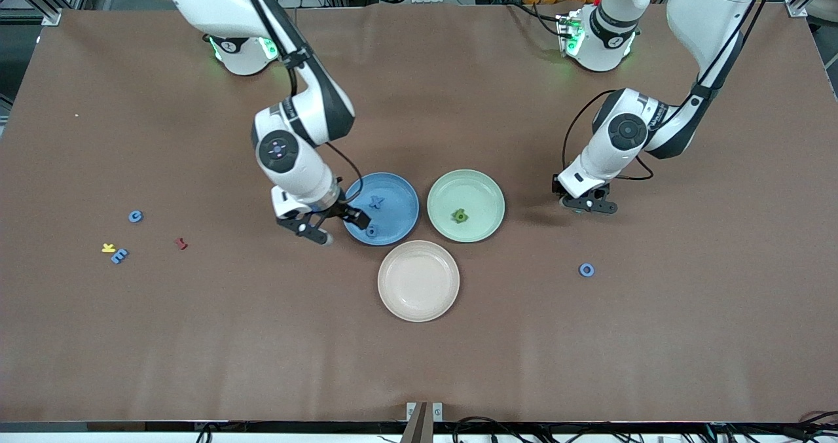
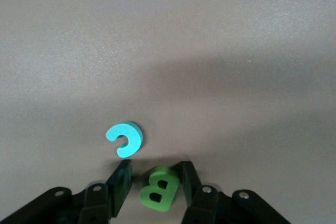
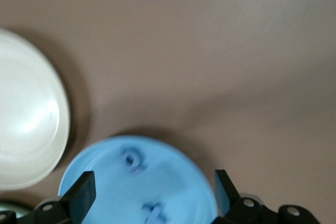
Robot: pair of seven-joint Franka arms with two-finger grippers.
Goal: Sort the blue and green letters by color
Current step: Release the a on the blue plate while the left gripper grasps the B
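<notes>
**Blue and green letters: halfway sorted, a green B is next**

The blue and green letters look like light, stiff foam bits, so they're best pinched across their flat sides. The left gripper (image 2: 152, 184), low over the table toward the left arm's end, brackets a green B (image 2: 159, 188) with its fingers narrowed around it; whether it's gripped yet is unclear. A blue c (image 2: 125, 138) lies just beside it. The right gripper (image 1: 330, 224) hangs wide open and empty over the blue plate (image 1: 400, 197).

Count: two blue letters in the blue plate, one green letter (image 1: 459, 216) in the green plate (image 1: 488, 197), three blue ones loose on the table in the front view, and three plates.
</notes>
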